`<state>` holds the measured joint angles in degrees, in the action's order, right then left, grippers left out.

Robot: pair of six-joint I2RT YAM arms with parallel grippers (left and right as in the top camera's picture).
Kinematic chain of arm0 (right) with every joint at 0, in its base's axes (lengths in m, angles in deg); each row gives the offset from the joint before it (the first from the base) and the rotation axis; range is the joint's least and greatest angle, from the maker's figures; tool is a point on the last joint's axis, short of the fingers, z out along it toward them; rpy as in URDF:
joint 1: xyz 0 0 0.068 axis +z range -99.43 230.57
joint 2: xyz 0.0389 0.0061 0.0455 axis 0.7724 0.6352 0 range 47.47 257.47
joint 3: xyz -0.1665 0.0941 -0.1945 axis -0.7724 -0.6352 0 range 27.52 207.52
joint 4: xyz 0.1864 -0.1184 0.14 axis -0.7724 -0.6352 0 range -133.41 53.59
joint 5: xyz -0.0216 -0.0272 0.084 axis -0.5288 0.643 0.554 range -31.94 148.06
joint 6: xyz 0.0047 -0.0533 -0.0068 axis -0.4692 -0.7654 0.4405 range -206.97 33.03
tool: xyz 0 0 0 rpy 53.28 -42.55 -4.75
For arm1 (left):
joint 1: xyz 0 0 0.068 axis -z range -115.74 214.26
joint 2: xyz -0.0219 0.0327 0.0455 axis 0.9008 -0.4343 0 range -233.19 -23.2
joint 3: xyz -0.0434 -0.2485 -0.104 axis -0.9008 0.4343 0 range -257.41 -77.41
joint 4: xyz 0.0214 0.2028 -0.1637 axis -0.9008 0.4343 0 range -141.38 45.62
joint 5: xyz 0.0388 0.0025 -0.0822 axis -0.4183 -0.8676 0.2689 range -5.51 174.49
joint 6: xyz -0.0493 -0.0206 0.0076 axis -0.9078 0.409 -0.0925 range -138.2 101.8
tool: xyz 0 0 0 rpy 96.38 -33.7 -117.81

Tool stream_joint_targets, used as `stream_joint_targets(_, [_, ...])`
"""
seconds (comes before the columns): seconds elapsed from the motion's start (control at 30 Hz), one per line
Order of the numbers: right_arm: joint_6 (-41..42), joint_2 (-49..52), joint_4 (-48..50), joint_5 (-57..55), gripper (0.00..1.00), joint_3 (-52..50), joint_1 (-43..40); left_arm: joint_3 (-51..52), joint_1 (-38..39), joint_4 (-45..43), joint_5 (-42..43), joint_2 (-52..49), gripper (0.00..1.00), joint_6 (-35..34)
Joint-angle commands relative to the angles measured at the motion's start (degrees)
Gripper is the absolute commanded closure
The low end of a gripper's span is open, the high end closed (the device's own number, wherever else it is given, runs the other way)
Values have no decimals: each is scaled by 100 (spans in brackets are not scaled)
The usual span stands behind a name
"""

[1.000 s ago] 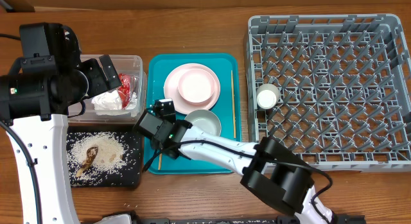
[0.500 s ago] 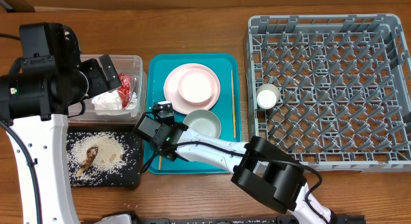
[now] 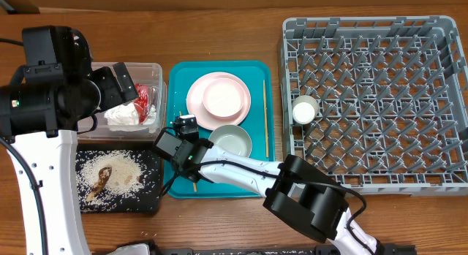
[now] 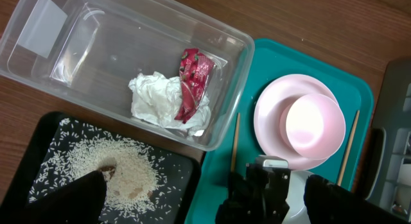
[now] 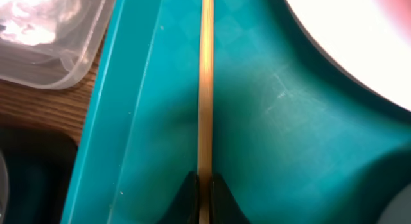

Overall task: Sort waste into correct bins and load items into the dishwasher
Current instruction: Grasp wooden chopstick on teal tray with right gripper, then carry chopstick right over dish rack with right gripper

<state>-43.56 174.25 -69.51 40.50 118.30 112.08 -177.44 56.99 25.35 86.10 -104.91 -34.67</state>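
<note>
While the R gripper (image 5: 204, 189) sits low over the left strip of the teal tray (image 3: 175, 72), fingers pinched tight on a wooden chopstick (image 5: 205, 70), things crowd close around it. The pink plate (image 3: 196, 94) w/ the pink bowl (image 3: 223, 99) on it lies just beside it, the grey-green bowl (image 3: 234, 142) is next to the R arm, and the clear tub (image 3: 157, 69) runs along the tray's outer rim. The tub holds the crumpled napkin (image 4: 154, 99) w/ the red wrapper (image 4: 192, 79) on top. Nearer the robot, the black tray (image 3: 150, 204) carries rice (image 3: 121, 171) and a brown scrap (image 3: 100, 178). The 2nd chopstick (image 3: 265, 116) lies along the teal tray's opposite side, and the white cup (image 3: 304, 109) stands in the dish rack (image 3: 365, 25), well apart on the worktop (image 3: 219, 21). The L gripper (image 4: 205, 185) hangs above the tub, fingers spread wide, nothing in them. From overhead the R gripper covers the middle of the held stick, so only its ends show. Can't tell whether the stick is lifted or touching the tray. In the R wrist view it's thin, straight, pale gold, running lengthwise beside the tray's rim.
</note>
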Motion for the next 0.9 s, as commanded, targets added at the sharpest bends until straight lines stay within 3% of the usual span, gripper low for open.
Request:
stream_joint_targets(0.0, [-35, -184, -26, -85, 96, 229, -85, -59, -22, -4, -57, -31, 0, 17])
stream_joint_targets(0.5, [-435, -1384, -461, -85, 96, 229, -175, -59, -22, -4, -57, -31, 0, 17])
stream_joint_targets(0.87, [-1108, -2175, -1589, -109, 96, 229, -1051, -59, -22, -4, -57, -31, 0, 17])
